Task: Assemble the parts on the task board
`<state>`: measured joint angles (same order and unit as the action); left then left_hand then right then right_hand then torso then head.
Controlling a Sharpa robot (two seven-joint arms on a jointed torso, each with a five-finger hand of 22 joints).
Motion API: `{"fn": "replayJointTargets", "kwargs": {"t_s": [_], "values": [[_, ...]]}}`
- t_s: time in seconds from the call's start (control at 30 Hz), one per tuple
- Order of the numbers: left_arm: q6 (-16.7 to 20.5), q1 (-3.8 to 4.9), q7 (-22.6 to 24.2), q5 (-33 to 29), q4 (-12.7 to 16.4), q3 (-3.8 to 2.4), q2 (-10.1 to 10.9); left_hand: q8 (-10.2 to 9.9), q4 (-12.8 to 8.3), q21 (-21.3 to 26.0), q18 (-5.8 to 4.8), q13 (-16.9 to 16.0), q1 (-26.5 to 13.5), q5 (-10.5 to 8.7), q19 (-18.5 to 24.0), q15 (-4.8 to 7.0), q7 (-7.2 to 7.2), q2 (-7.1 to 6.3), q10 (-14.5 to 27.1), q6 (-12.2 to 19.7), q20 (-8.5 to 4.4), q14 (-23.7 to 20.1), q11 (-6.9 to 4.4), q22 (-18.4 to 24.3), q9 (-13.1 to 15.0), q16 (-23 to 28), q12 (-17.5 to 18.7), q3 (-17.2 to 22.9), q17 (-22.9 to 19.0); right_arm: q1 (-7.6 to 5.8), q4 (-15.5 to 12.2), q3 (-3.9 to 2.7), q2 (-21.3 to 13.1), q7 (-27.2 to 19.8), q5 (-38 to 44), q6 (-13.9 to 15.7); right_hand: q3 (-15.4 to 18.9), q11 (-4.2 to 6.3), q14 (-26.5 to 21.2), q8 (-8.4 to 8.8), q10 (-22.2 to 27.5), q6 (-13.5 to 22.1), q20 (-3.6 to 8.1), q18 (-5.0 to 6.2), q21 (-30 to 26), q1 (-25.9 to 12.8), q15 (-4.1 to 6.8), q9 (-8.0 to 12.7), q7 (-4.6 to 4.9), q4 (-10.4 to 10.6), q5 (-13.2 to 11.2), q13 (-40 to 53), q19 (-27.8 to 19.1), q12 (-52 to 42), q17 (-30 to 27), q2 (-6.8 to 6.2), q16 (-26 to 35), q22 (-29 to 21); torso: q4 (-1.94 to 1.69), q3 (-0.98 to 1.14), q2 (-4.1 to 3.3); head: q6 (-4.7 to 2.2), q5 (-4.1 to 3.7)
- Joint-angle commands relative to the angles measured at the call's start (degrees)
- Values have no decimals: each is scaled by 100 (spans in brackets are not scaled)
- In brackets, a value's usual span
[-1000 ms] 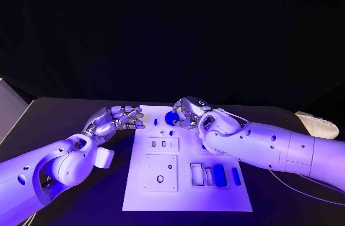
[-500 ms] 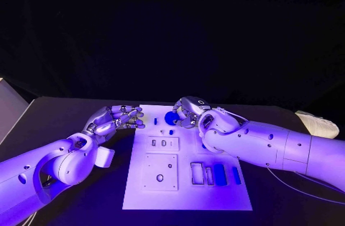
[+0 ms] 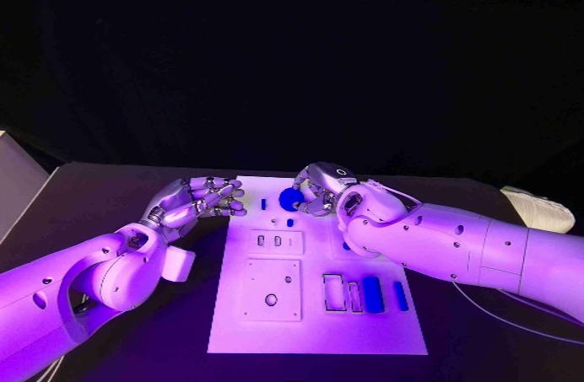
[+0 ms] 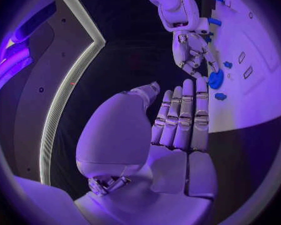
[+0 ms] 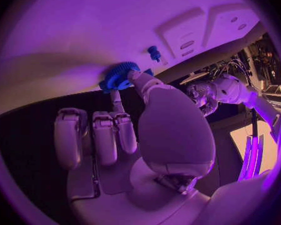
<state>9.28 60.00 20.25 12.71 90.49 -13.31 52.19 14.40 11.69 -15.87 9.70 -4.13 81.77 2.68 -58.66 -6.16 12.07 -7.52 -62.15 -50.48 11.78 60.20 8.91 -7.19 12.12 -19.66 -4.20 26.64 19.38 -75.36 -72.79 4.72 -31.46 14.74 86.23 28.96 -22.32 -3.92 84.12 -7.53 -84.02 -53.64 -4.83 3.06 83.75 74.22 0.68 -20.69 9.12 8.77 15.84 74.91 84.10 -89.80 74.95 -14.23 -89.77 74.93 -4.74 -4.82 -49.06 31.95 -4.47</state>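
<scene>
I have the right hand (image 3: 322,190) at the far edge of the task board (image 3: 316,331), its fingers pinching a round blue gear (image 3: 289,199). The right wrist view shows the gear's toothed rim (image 5: 118,75) caught between the thumb and a fingertip, the other fingers curled in toward the palm. The gear sits at, or just above, the board's far centre; I cannot tell whether it is seated.

The left hand (image 3: 201,201) hovers at the board's far left corner. Its fingers are gathered narrowly and loosely curled, and as far as I can see they hold nothing; the left wrist view shows them (image 4: 184,120) side by side, pointing toward the board.

Progress, as I judge it: early to middle. In the near right of the board a wide blue block (image 3: 372,295) and a slim blue bar (image 3: 401,297) stand beside an outlined slot (image 3: 333,293) that looks unfilled. A small blue peg (image 3: 289,223) stands just near of the gear, and another small blue piece (image 3: 263,205) lies to its left. Two raised white panels, the small panel (image 3: 276,243) and the large panel (image 3: 270,291), show open holes.

Obstacles: my right forearm (image 3: 462,251) crosses the board's right side and hides part of it. A pale object (image 3: 536,209) lies far right on the table, well apart from the work.
</scene>
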Motion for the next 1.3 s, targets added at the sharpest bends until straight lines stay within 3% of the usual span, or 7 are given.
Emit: {"fn": "replayJointTargets", "kwargs": {"t_s": [0.03, 0.37, 0.63, 0.9, 1.0, 1.17, 1.3], "values": [[-111, 0, 32, 21, 4, -4, -12, -20, 10, -2, 63, 7, -25, 18, 46, 6, 35, -29, 5, 14, 8, -26, 26, 6, 8, -18, 17, 33, 8, 16, -20, 10, -17, -91, -73, -100, 130, -39, 588, 33, -598, 49, -49, -114, 12, -97, -51, 11, 2, 54, -27, 1509, 334, -20, 1505, -2, -23, 683, 0, 1, 4, -1, 1], [-111, 0, 32, 17, -7, -4, -6, -35, 32, -10, 64, 4, -112, 18, 62, -3, 46, -10, -2, 13, 20, -49, 35, 6, 16, -37, 35, 54, 60, 16, -85, 11, -123, -214, -296, -306, 672, -48, 588, 87, -598, 63, -69, -116, 25, -232, -62, 33, 5, 356, -23, 1509, 337, -19, 1505, 91, -23, 709, 6, 8, -1, -1, 6], [-107, 0, 25, 15, -12, -4, -6, -38, 41, -10, 65, 4, -124, 18, 63, -4, 48, 0, 0, 14, 21, -51, 36, 6, 17, -38, 37, 58, 65, 16, -113, 18, -167, -253, -424, -441, 747, -33, 588, 73, -598, 4, -64, -118, 33, -237, -52, 29, -13, 528, 136, 1509, 340, -20, 1505, 240, -23, 724, 3, 11, 1, 6, -1], [-105, 0, 20, 15, -19, -4, -7, -45, 50, -10, 65, 5, -138, 18, 65, -5, 54, 5, 8, 22, 22, -55, 40, 7, 16, -40, 42, 61, 71, 17, -131, 23, -239, -239, -453, -402, 743, -28, 588, 71, -598, -9, -59, -119, 35, -250, -47, 29, -17, 576, 167, 1509, 341, -20, 1505, 277, -23, 728, -2, 7, 3, 3, 1], [-105, 0, 20, 14, -20, -4, -7, -45, 50, -10, 65, 5, -138, 18, 65, -5, 54, 5, 8, 22, 22, -55, 40, 7, 16, -40, 42, 61, 71, 18, -179, 23, -300, -240, -448, -330, 742, -28, 588, 72, -598, -11, -58, -118, 33, -259, -46, 30, -17, 598, 186, 1509, 340, -20, 1505, 288, -23, 725, -2, 4, 0, -1, 2], [-107, -1, 26, 14, -27, -4, -6, -48, 50, -10, 66, 5, -140, 18, 66, -6, 56, 5, 11, 26, 23, -57, 41, 7, 15, -41, 43, 63, 74, 22, -428, 23, -565, -394, -507, 109, 733, -25, 588, 68, -598, -24, -56, -118, 33, -244, -44, 28, -19, 610, 235, 1509, 341, -20, 1505, 296, -23, 726, 6, 17, 2, -16, 10], [-105, -2, 33, 14, -32, -4, 7, -50, 48, -11, 66, 6, -140, 18, 67, -6, 56, 4, 13, 28, 23, -58, 41, 7, 15, -41, 44, 64, 76, 11, -736, 12, -911, -763, -1063, 483, 685, -27, 588, 82, -598, -12, -53, -115, 20, -111, -41, 35, -16, 563, 232, 1509, 335, -20, 1505, 276, -23, 712, 32, 22, 6, -24, 18]]}}
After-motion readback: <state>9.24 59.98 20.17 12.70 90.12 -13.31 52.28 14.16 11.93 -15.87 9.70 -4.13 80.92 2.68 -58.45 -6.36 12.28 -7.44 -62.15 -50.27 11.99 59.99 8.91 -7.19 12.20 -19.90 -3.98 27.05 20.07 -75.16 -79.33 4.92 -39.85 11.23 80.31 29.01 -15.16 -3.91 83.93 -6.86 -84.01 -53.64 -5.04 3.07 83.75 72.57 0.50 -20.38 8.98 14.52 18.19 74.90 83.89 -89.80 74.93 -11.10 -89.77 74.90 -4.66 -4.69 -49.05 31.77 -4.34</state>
